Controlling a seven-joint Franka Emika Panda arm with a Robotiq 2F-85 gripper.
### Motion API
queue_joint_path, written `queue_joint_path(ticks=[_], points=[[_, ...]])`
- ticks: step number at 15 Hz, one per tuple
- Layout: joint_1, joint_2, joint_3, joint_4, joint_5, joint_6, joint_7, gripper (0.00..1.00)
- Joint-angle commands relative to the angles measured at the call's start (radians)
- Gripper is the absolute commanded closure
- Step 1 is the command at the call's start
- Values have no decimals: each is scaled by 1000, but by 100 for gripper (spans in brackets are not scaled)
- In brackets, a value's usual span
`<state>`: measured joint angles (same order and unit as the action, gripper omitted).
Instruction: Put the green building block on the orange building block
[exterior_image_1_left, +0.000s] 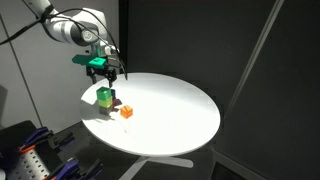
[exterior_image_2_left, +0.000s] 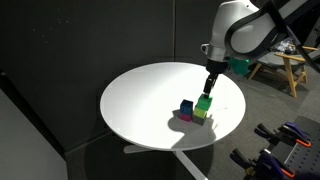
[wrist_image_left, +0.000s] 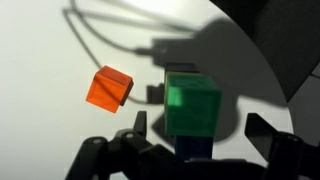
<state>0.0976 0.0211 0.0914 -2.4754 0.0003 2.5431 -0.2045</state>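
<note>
The green building block (wrist_image_left: 192, 100) is a deep green cube. It sits on top of a lime green block, next to a dark blue one (wrist_image_left: 196, 146) in the wrist view. It also shows in both exterior views (exterior_image_1_left: 104, 95) (exterior_image_2_left: 204, 103). The orange building block (wrist_image_left: 108, 88) lies alone on the white table a short way from the stack, and it shows in an exterior view (exterior_image_1_left: 127, 112). My gripper (wrist_image_left: 197, 122) is open, directly above the green block, with one finger on each side and not touching it. It hangs just above the stack in both exterior views (exterior_image_1_left: 107, 75) (exterior_image_2_left: 209, 87).
The round white table (exterior_image_1_left: 175, 105) stands before dark curtains. Other small blocks sit against the stack: a blue one (exterior_image_2_left: 186, 108) with a magenta one under it. Equipment stands off the table (exterior_image_2_left: 285, 140).
</note>
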Motion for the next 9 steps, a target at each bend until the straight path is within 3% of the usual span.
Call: queue_joint_path(ticks=[1,9], points=[[-1,0,3,1,-7,0,5,0],[-1,21,2,25,-26,-14,27,0]])
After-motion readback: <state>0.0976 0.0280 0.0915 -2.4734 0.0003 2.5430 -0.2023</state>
